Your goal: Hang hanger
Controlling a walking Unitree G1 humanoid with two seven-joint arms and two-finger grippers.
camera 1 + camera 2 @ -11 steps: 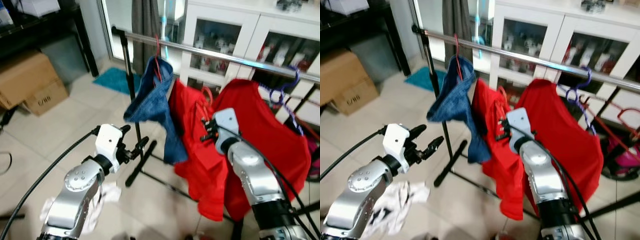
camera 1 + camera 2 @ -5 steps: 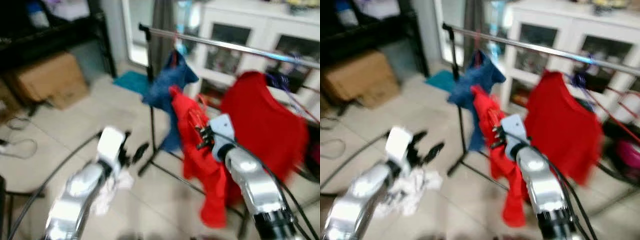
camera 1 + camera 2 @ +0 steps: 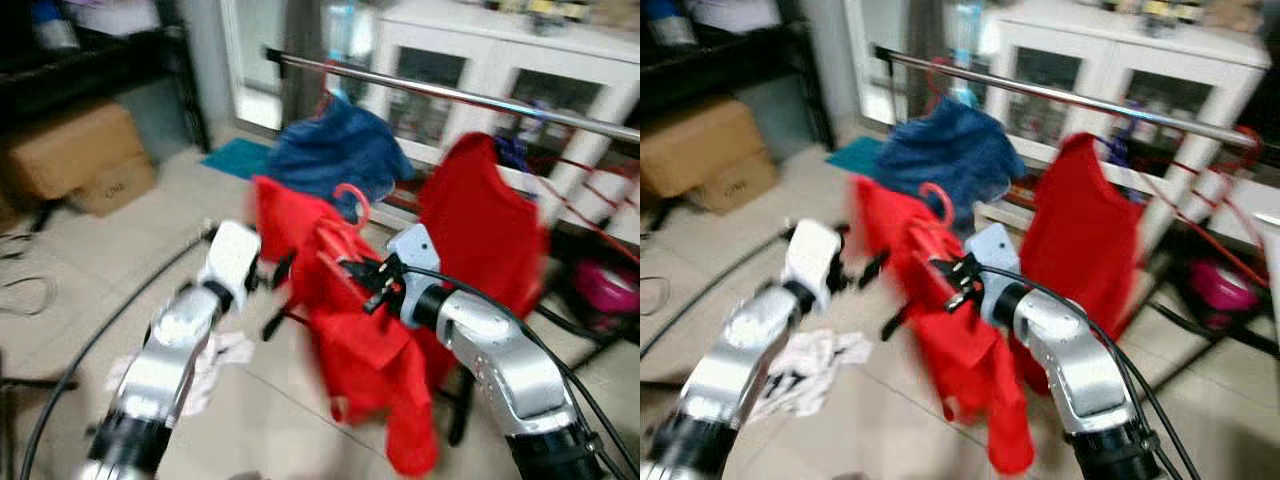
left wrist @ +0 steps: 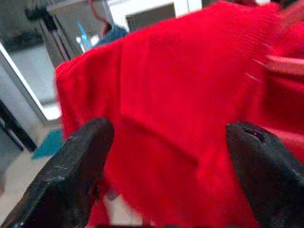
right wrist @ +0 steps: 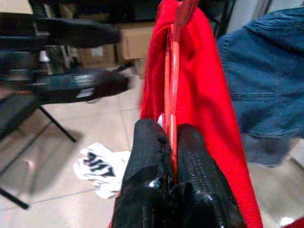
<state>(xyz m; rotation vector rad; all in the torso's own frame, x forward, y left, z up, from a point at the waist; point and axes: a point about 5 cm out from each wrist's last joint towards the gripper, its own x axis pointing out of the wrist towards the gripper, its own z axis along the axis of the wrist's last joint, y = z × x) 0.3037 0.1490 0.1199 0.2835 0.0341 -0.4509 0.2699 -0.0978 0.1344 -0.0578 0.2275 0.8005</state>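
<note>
Hanger (image 5: 172, 85) with red shirt (image 3: 350, 340) now swung off the rail (image 3: 450, 95), pinched in my right gripper (image 5: 167, 137); left gripper (image 4: 166, 156) gapes.

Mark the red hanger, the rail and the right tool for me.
red hanger (image 3: 352, 196), left eye view, on its curved hook.
rail (image 3: 450, 94), left eye view, on the bare metal bar.
right tool (image 5: 170, 156), right wrist view, between the fingertips pinching the hanger wire.

A room in a home, used for laundry and storage: a steel garment rail (image 3: 470, 97) hung with clothes stands on pale floor tiles (image 3: 90, 250) before a white glass-door cabinet (image 3: 480, 60), with a cardboard box (image 3: 75, 155), dark shelving (image 3: 90, 60) and a teal mat (image 3: 240, 157).
</note>
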